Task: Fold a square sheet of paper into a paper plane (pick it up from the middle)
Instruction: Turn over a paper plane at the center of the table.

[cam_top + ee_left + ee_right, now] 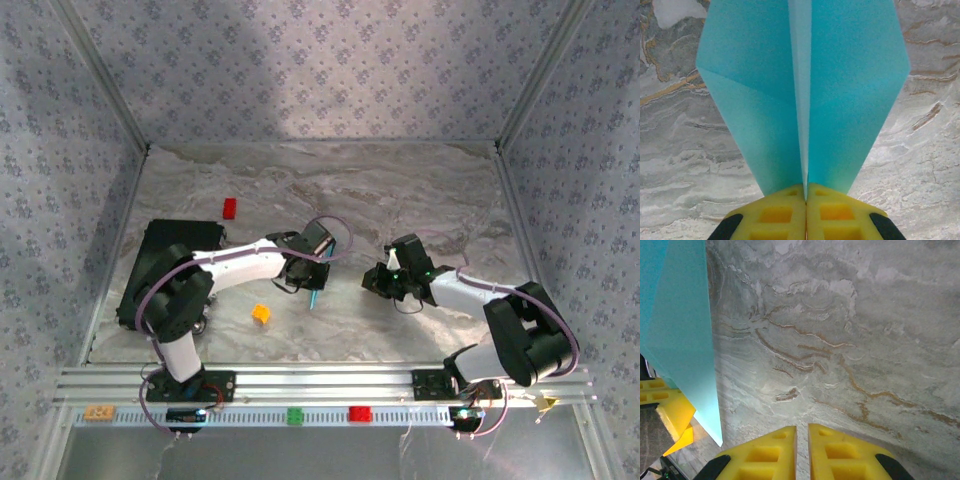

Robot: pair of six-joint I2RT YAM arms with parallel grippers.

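Paper plane [840, 90] pinched in left fingers [775, 215], orange block [261, 314] nearby.

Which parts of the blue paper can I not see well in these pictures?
Paper plane tip: left wrist view, cut off by the top edge.
Its pinched end: same view, hidden between the left fingers.
Its overall shape: top view, too small and mostly covered by the left arm.

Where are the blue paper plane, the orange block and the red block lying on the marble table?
paper plane [855, 90]: left wrist view, the broad flap beside its centre crease.
orange block [261, 314]: top external view, its top face.
red block [230, 208]: top external view, its top face.
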